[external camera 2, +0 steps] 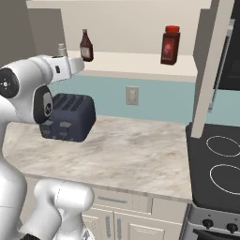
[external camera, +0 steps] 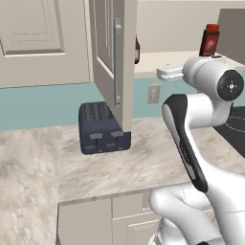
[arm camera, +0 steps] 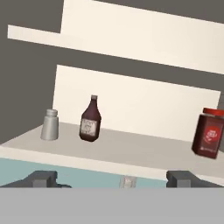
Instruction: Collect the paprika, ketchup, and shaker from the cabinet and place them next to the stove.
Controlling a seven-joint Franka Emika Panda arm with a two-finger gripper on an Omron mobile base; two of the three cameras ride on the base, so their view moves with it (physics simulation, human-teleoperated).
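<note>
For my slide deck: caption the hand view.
Open gripper faces the cabinet shelf holding shaker, ketchup bottle and paprika jar.

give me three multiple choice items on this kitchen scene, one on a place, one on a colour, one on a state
1. Where does the ketchup stand?
A. on the counter
B. on the cabinet shelf
C. on the stove

2. What colour is the paprika jar's lid?
A. red
B. green
C. white

3. How is the hand?
A. shut on the shaker
B. shut on nothing
C. open

Answers:
1 B, it stands on the shelf between the shaker and the paprika.
2 A, the lid is red.
3 C, its fingertips stand wide apart, short of the shelf.
</note>
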